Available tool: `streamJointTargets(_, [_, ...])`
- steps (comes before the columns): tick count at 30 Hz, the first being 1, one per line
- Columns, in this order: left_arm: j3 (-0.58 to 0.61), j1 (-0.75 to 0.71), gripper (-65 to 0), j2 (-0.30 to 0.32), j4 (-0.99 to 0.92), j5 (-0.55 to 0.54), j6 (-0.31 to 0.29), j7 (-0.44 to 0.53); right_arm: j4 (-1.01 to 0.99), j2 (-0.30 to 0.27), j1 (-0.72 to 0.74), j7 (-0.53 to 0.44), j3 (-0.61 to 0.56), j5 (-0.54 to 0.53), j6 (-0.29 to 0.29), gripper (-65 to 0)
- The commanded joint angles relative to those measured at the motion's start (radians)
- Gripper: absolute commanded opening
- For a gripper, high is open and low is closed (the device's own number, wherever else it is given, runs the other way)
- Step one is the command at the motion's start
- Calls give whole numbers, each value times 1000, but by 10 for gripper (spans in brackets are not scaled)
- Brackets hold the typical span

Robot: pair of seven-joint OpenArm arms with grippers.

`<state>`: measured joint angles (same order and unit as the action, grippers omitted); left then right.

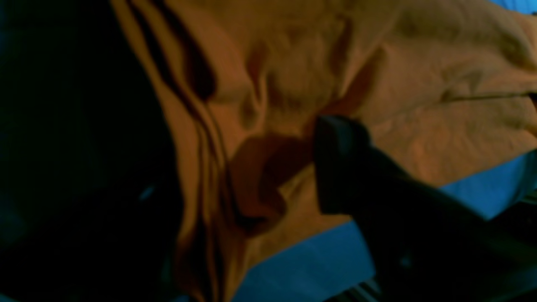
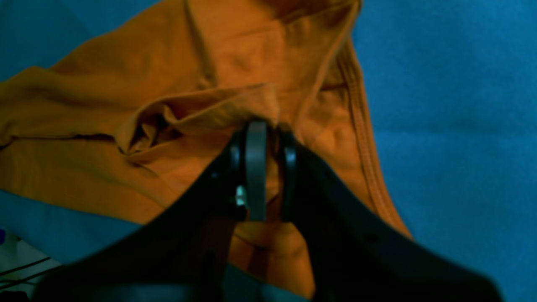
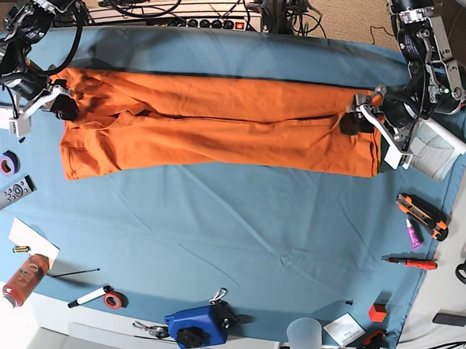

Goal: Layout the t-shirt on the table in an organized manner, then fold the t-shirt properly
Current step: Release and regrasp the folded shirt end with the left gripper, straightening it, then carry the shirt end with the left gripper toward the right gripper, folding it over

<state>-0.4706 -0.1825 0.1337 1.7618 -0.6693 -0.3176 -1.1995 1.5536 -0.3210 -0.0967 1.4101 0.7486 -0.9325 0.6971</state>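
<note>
The orange t-shirt lies stretched sideways across the far half of the blue-teal table, wrinkled and partly doubled over. My right gripper is at the shirt's left end in the base view. In the right wrist view the right gripper is shut on a bunched fold of the t-shirt. My left gripper is at the shirt's right end. The left wrist view shows that gripper with jaws wide apart around a raised fold of the t-shirt, one dark finger resting against the cloth.
At the left table edge lie a purple tape roll, a remote, a white sheet and an orange bottle. Along the front stand a blue device and a plastic cup. An orange knife and red screwdriver lie at the right.
</note>
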Motion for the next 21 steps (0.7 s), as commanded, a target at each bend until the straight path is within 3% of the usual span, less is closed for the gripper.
streamJointTargets(1, [3,-5,-386,3,1,22,6,-44,17,-23,11,-14,4,-19,1,-591])
streamJointTargets(6, [2,3,-650,3,3,23,3,-37,17,-23,11,-14,4,-19,1,-591])
streamJointTargets(10, [1,26,-650,29,16,51,-30,-37,17,-23,11,-14,4,-19,1,-591])
streamJointTargets(17, [0,72,-650,174,16,119,-14,-33,17,-23,11,-29,4,-27,1,-591])
streamJointTargets(21, [1,63,-650,212,31,29,-43,-61,17,-23,11,-27,4,-85,1,-591])
